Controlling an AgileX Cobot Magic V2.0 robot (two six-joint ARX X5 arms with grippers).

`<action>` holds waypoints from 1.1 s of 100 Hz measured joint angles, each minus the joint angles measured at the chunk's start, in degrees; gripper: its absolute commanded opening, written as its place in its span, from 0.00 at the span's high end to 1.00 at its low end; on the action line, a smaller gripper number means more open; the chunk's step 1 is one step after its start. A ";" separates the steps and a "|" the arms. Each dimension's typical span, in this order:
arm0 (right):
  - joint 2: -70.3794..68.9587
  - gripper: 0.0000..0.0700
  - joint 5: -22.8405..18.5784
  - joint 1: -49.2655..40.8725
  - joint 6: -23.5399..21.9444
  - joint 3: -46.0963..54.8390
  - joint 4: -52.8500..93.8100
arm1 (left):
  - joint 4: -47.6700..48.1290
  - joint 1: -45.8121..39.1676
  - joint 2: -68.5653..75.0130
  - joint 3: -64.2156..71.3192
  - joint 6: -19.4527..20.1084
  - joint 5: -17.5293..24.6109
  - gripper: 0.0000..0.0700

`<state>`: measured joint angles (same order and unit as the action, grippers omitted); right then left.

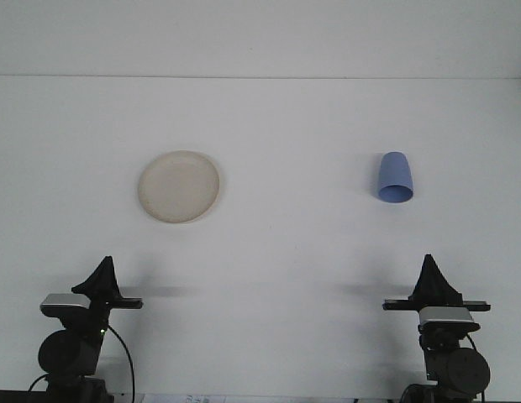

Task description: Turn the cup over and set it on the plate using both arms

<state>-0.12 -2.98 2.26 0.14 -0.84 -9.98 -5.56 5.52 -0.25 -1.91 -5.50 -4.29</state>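
Blue cup (394,177) on the right half of the white table (277,252), lying on its side: narrower closed end away from the camera, wider rim toward the camera. Cream plate (179,186) on the left half, well apart from the cup, nothing on it.

Left gripper (103,274) and right gripper (429,276) parked low at the near edge, each pointing up and away from the camera, well short of both things. Holding nothing, either one; fingers seen edge-on as one dark wedge, so impossible to tell how far open.

Probably thin plastic: light, smooth, somewhat slippery, easy to tip or push aside, likely to flex under a hard squeeze. Best taken across the side wall near the middle, with moderate force; the taper apt to let it slide toward the narrow end.

Plenty of bare table around the cup and between cup and plate. Far edge of the table well behind both. No obstacles visible along the way across.
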 measured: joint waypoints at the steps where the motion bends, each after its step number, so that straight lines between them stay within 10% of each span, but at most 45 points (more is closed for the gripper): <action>1: 0.00 1.00 0.00 0.00 0.00 0.00 0.00 | 0.00 0.00 0.00 0.00 0.02 0.00 0.98; 87: -30.91 1.00 -1.77 0.00 -2.56 -30.62 17.20 | 0.00 0.00 0.00 0.00 0.00 0.00 0.98; 110: -40.19 0.50 -1.66 0.00 -2.99 -30.62 15.15 | 0.00 0.00 0.00 0.00 0.00 0.00 0.98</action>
<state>-40.32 -4.64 2.26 -2.85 -31.46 5.17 -5.56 5.52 -0.25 -1.91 -5.50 -4.29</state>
